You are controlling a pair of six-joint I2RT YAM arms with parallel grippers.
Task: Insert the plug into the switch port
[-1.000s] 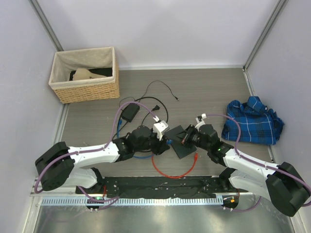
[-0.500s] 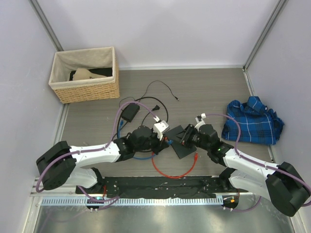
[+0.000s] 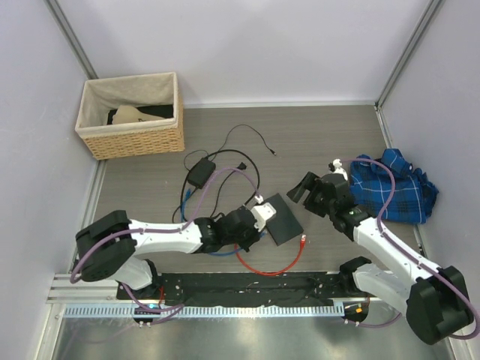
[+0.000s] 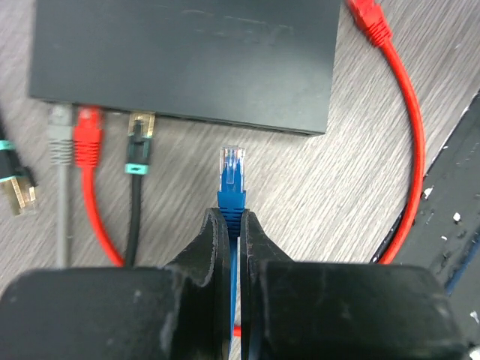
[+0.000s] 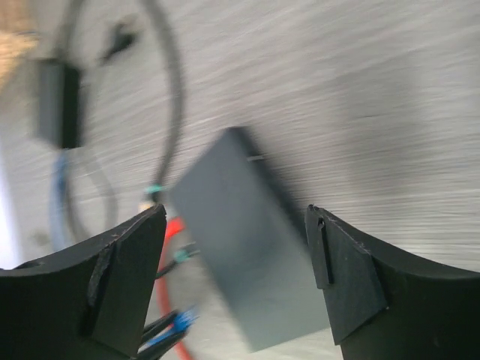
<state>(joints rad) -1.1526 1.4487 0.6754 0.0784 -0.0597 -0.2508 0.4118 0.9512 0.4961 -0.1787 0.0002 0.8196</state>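
The switch (image 3: 281, 219) is a flat dark box lying at an angle on the table. In the left wrist view its port edge (image 4: 180, 112) faces my left gripper, with grey, red (image 4: 88, 135) and black plugs in its left ports. My left gripper (image 4: 235, 217) is shut on the blue plug (image 4: 232, 176). That plug points at the switch's edge, a short gap away. My right gripper (image 3: 302, 189) is open and lifted off to the switch's right. In the blurred right wrist view the switch (image 5: 247, 255) shows between and beyond the open fingers.
A red cable (image 3: 270, 268) loops near the switch, its free plug (image 4: 367, 15) by the switch's right corner. A black power brick (image 3: 200, 174) with cords lies behind. A wicker basket (image 3: 131, 112) stands at the back left and a blue plaid cloth (image 3: 390, 187) lies at the right.
My right gripper has opened, let go of the blue plug and drawn back to the right. My left gripper has closed on the blue plug and shifted to the switch's port edge.
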